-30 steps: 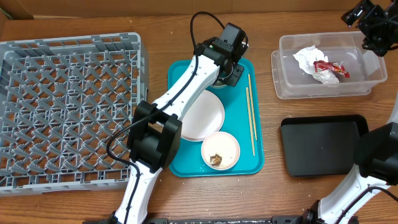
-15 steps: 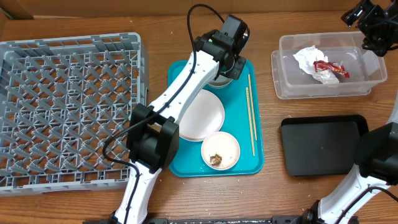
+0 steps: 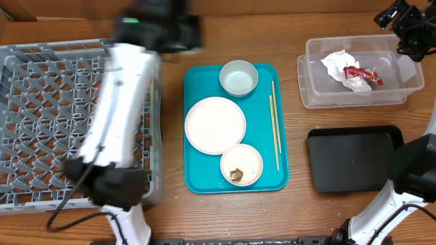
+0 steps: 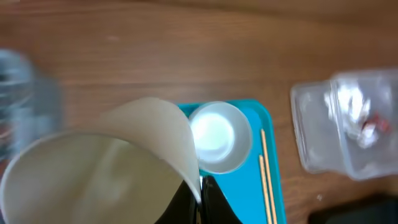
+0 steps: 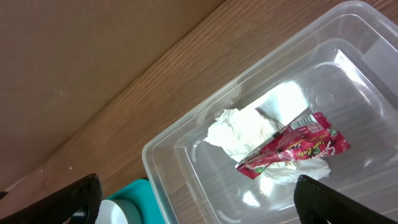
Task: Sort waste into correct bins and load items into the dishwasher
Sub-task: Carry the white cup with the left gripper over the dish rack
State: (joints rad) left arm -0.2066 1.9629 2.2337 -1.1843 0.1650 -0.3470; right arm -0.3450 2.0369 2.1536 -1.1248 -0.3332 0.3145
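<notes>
At upper left of the overhead view, my left arm (image 3: 126,102) is blurred above the grey dish rack (image 3: 41,122). The teal tray (image 3: 201,82) at centre carries an empty small bowl (image 3: 238,77), white plate (image 3: 215,124), scrap-filled bowl (image 3: 241,164) and chopsticks (image 3: 274,126).

In the left wrist view, my left gripper (image 4: 200,190) is clamped on the rim of the white cup (image 4: 106,174).

In the right wrist view, my right gripper (image 5: 198,186) stands fully open above the clear tub (image 5: 186,134), which holds the napkin (image 5: 245,130) and wrapper (image 5: 292,146).

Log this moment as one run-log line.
left gripper: shut on white cup | right gripper: open, near clear tub | napkin, wrapper: inside tub | plate, bowls, chopsticks: on teal tray
</notes>
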